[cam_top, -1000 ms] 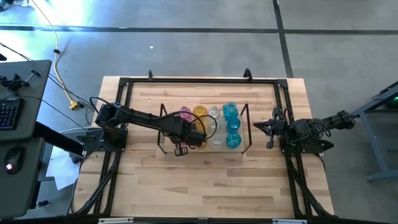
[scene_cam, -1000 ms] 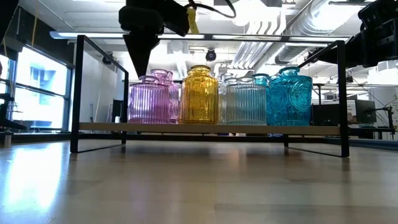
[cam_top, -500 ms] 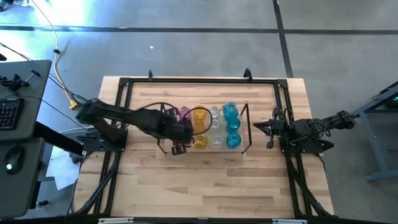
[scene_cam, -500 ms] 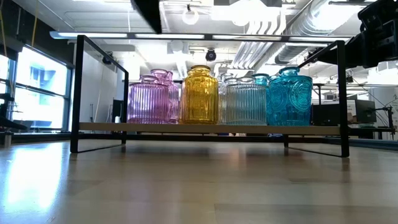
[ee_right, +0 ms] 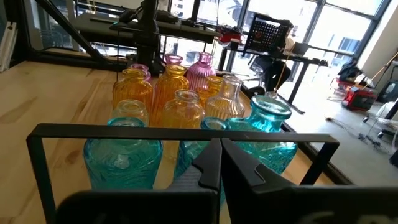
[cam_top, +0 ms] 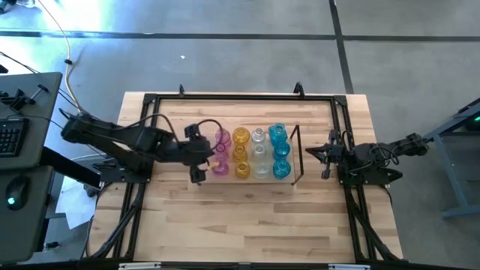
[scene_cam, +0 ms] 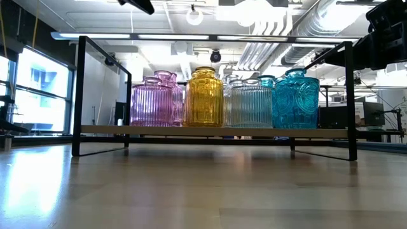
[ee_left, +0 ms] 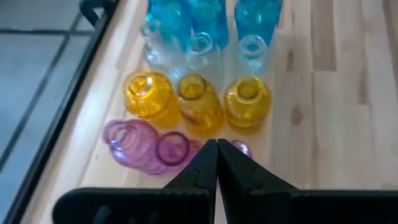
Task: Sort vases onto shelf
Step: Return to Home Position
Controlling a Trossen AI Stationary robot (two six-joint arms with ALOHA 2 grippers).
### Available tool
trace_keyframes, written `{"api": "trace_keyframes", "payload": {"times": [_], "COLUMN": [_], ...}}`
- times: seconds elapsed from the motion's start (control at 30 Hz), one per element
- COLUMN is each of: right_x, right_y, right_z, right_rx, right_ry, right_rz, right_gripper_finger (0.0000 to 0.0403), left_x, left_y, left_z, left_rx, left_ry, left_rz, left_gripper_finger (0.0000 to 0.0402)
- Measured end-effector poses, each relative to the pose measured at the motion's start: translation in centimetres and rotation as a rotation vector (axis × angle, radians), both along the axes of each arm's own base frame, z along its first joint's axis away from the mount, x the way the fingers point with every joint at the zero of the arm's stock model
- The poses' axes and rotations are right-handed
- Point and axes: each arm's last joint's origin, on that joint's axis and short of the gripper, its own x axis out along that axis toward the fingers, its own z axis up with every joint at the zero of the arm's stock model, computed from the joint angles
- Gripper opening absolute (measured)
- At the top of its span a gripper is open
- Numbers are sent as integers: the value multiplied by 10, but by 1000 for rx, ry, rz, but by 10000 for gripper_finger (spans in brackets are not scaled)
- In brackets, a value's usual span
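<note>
1. Locate the vases (cam_top: 259, 154). All that show stand on the shelf (scene_cam: 102, 129) at the middle of the counter (cam_top: 225, 225), grouped by colour: pink vases (ee_left: 134, 140), amber vases (ee_left: 196, 109), clear vases (ee_left: 202, 50) and cyan vases (ee_left: 205, 12).
2. Treat each vase as light, rigid, slick and breakable glass. The rows stand close, with bodies touching or nearly so, so a knock to one will likely carry along its row.
3. If you must re-seat a vase, take hold of the narrow neck from above, just under the lip. The ribbed body is probably too wide and too crowded for the fingers.
4. Check the left end effector (ee_left: 217, 152). Its fingers are pressed together and hold nothing. It hangs above the shelf's left end, over the pink vases, and its arm reaches in from the counter's left edge.
5. Check the right end effector (ee_right: 221, 149). Its fingers are closed tip to tip and empty. Its arm is folded at the counter's right edge and held level, pointing at the shelf's right wire frame (cam_top: 298, 154) without touching it.
6. Judge the sorting complete. Plan any left-arm withdrawal high, clear of the necks.
</note>
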Motion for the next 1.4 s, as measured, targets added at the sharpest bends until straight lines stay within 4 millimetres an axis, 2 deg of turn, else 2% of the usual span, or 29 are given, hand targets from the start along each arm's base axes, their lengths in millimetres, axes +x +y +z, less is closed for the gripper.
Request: {"api": "trace_keyframes", "payload": {"times": [0.47,0.97,1.3,1.4], "right_x": [0,0,0,0], "right_y": [-1,0,0,0], "right_z": [3,3,-1,-2], "right_rx": [-10,21,-43,-40], "right_ry": [-23,-33,22,28], "right_rz": [-23,10,10,9], "right_gripper_finger": [0,0,0,0], "left_x": [-41,-102,-126,-130], "left_y": [10,27,34,35], "left_z": [-26,-68,-98,-101], "left_rx": [63,79,88,96], "left_ry": [-310,-561,-625,-634], "left_rz": [-82,-83,-86,-88], "left_gripper_finger": [0,0,0,0]}}
